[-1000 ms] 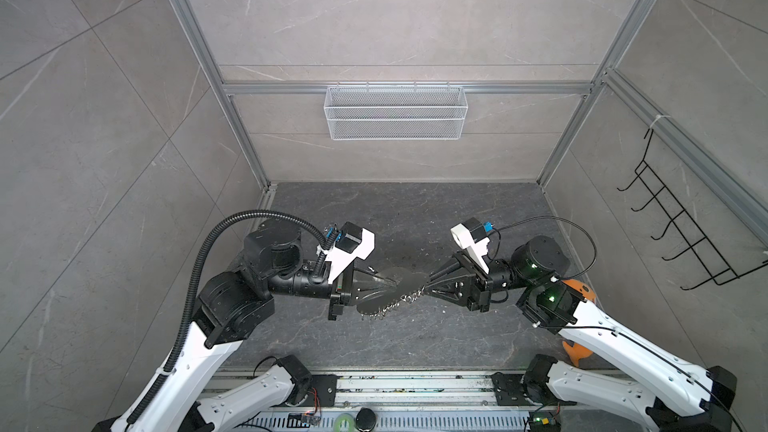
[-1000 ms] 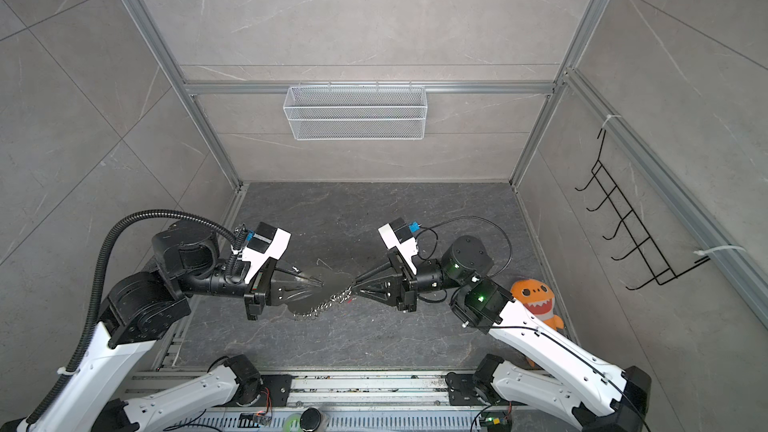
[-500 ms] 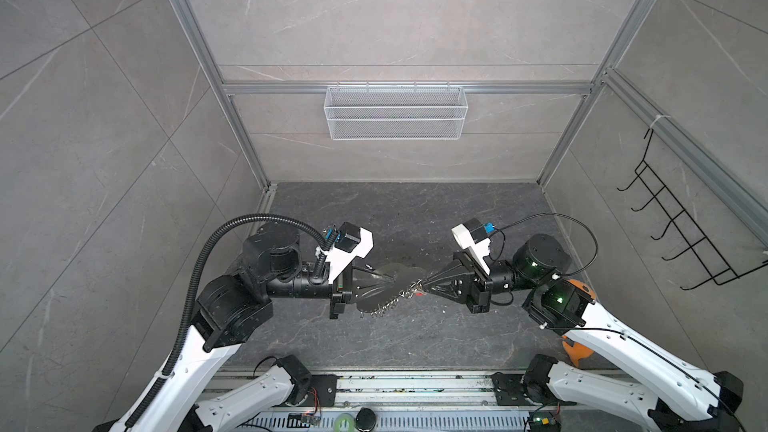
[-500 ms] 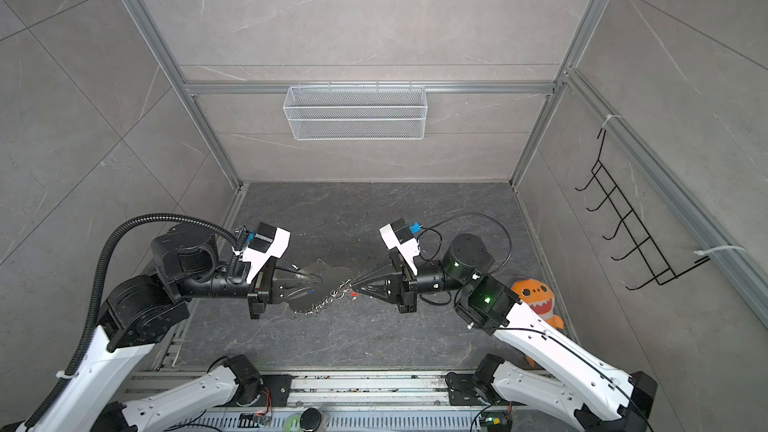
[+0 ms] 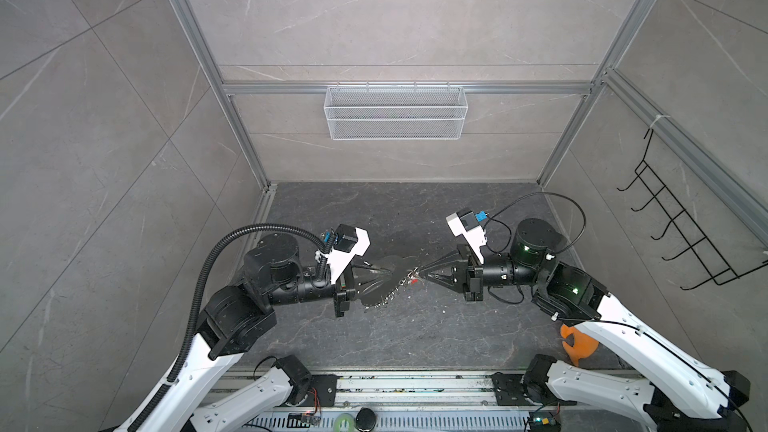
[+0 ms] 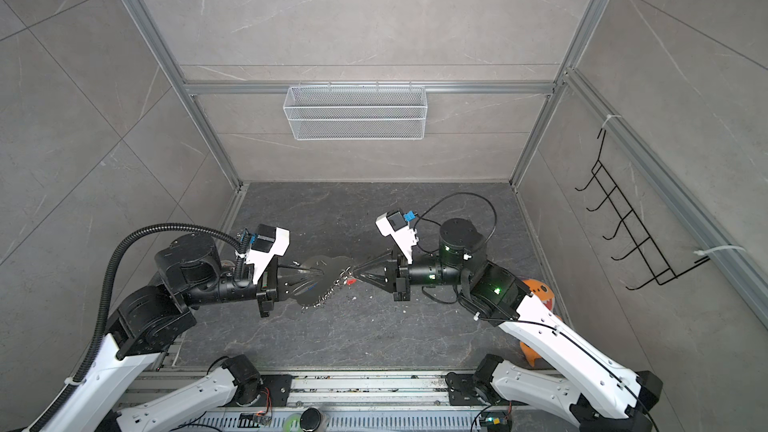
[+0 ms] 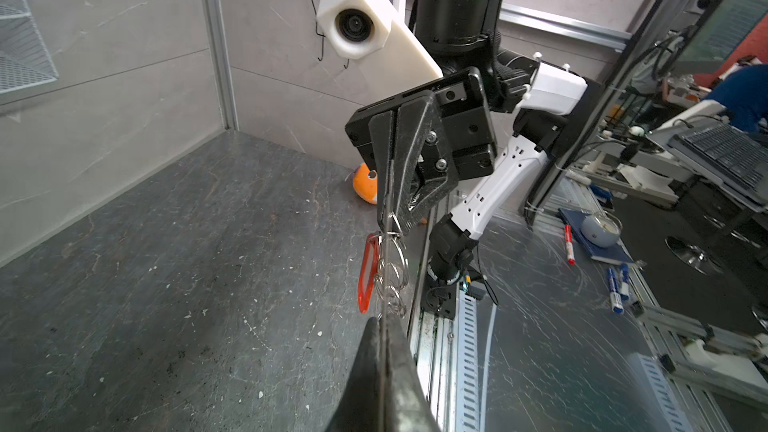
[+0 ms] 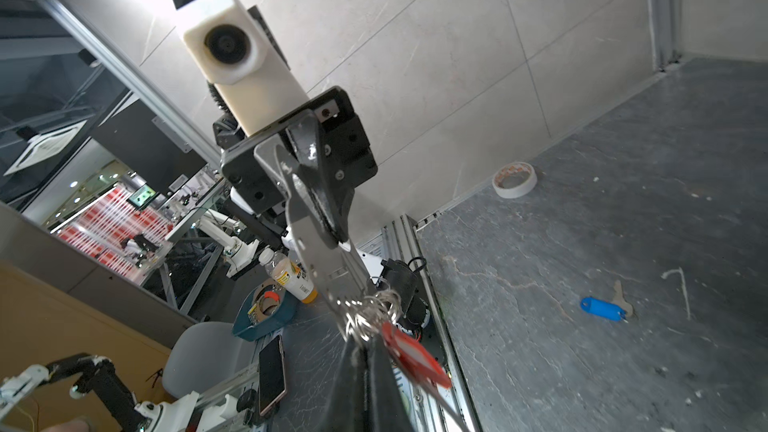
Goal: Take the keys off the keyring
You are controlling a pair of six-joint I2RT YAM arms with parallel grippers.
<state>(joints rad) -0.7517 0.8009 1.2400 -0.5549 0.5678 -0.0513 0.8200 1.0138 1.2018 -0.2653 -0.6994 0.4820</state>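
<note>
- Left gripper [image 5: 388, 272] and right gripper [image 5: 420, 274] now sit farther from the desk's [image 5: 415, 209] front edge than a second ago, with their tips still about as far apart. The right jaws were slightly apart then and are now pressed together.
- Left gripper pinches the keyring [image 8: 322, 261] by its flat grey tag [image 6: 332, 264], jaws tight on it.
- Right gripper pinches one of the silver rings [image 7: 392, 280] at the chain's end.
- Keyring is held in the air over the desk's middle, spanning both grippers.
- Red key [image 7: 368, 274] hangs from the rings, just beside the right gripper's tip.
- Blue key [image 8: 602, 309] lies flat on the desk, off the keyring, with the silver key [image 8: 622, 296] touching it.
- Tape roll [image 8: 514, 179] sits near the desk's left edge.
- Orange toy [image 5: 577, 342] sits at the front right corner, partly hidden by the right arm.
</note>
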